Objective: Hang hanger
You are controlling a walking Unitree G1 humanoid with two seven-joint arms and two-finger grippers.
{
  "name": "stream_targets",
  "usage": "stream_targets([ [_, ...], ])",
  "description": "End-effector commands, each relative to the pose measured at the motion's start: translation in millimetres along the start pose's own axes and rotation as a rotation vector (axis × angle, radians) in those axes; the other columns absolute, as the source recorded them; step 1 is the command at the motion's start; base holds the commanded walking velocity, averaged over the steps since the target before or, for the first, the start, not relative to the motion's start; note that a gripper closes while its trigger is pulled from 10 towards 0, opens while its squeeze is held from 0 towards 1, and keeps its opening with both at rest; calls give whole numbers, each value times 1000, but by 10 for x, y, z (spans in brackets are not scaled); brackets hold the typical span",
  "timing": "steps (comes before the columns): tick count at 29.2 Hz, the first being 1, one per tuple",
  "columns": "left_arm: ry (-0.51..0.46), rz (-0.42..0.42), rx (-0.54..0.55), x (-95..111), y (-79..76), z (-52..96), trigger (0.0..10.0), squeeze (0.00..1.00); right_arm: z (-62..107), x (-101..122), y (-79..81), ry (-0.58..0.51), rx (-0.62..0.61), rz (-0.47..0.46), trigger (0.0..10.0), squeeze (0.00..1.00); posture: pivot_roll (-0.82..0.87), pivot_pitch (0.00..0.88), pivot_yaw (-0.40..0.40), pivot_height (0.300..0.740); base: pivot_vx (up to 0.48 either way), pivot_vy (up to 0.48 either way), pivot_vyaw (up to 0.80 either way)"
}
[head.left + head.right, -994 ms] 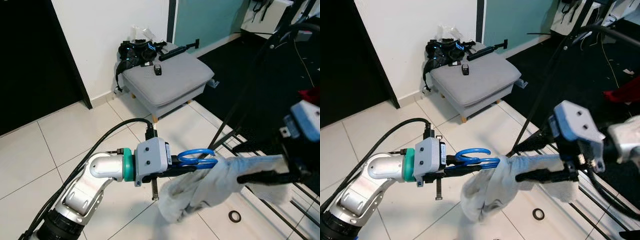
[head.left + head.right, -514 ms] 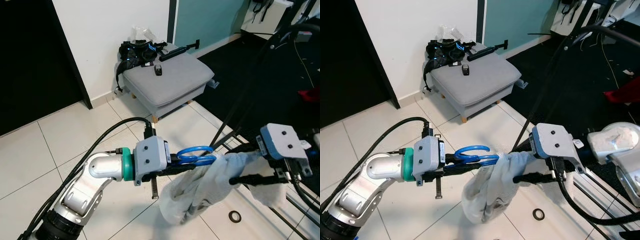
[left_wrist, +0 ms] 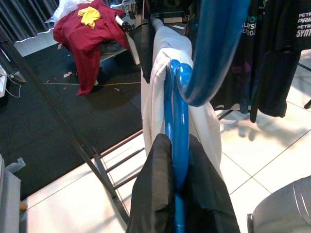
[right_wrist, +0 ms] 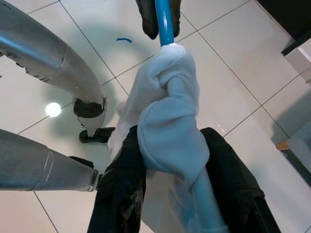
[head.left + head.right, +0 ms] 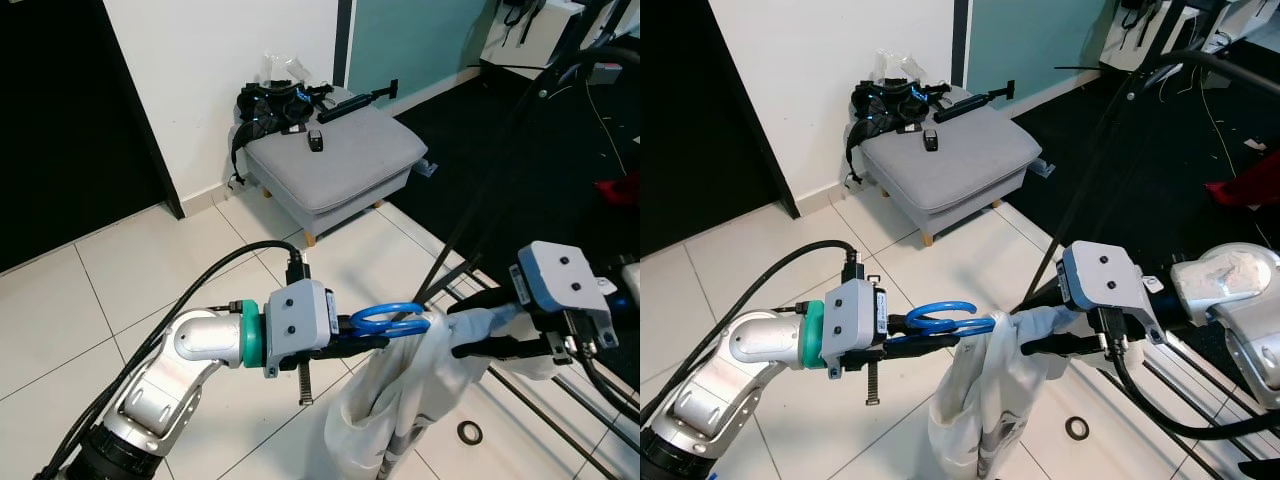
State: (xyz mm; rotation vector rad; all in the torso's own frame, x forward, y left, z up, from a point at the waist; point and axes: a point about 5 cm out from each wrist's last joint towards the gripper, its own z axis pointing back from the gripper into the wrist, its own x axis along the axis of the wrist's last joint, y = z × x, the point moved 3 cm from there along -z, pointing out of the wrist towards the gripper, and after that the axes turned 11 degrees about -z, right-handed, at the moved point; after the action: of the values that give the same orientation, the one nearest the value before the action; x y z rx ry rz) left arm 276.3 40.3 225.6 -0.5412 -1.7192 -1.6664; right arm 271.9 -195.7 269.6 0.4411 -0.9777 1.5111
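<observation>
hanger (image 5: 392,320) near us, blue, stiff, light, hook end clamped in our left gripper (image 5: 372,334). our right gripper (image 5: 478,345) is open around its far end and the soft, slippery white shirt (image 5: 395,410). beyond, a grey stool (image 5: 340,155).

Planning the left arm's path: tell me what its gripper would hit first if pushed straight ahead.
Likely the right gripper, which faces it along the blue hanger the left one holds, with the white garment draped between; depth is uncertain.
</observation>
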Motion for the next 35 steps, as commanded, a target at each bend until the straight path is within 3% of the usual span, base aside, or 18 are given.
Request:
stream_targets([
  [1, -48, -24, -28, 105, -51, -37, 10000, 0, -14, 53, 45, -22, 41, 21, 0, 0, -199, 202, 104, 740, 0, 0, 0],
  [6, -48, -24, -29, 106, -52, -37, 10000, 0, -16, 57, 53, -27, 49, 16, 0, 0, -198, 203, 104, 740, 0, 0, 0],
  [12, -38, -38, -17, 75, -52, -64, 10000, 0, -66, 19, 168, -35, 124, -24, 0, 0, -194, 207, 109, 740, 0, 0, 0],
  [16, -45, -39, -16, 90, -52, -73, 10000, 0, -89, 14, 92, -28, 60, 9, 0, 0, -200, 210, 113, 740, 0, 0, 0],
  [17, -47, -39, -16, 94, -53, -77, 10000, 0, -95, 18, 16, -25, 2, 39, 10000, 0, -199, 210, 112, 740, 0, 0, 0],
  [20, -49, -40, -18, 97, -58, -79, 10000, 0, -89, 67, -137, -35, -112, 113, 10000, 0, -199, 210, 112, 740, 0, 0, 0],
  [28, -42, -46, -42, 71, -135, -90, 10000, 0, -82, 192, -171, -13, -132, 230, 10000, 0, -200, 209, 113, 740, 0, 0, 0],
  [29, -46, -45, -43, 78, -140, -99, 10000, 0, -93, 188, -151, -13, -115, 222, 10000, 1000, -202, 209, 110, 740, 0, 0, 0],
  [33, -50, -43, -41, 86, -141, -108, 10000, 0, -107, 165, -120, -1, -91, 215, 10000, 1000, -202, 209, 110, 740, 0, 0, 0],
  [35, -51, -42, -41, 88, -141, -110, 10000, 0, -111, 137, -105, 22, -69, 219, 10000, 945, -202, 210, 109, 740, 0, 0, 0],
])
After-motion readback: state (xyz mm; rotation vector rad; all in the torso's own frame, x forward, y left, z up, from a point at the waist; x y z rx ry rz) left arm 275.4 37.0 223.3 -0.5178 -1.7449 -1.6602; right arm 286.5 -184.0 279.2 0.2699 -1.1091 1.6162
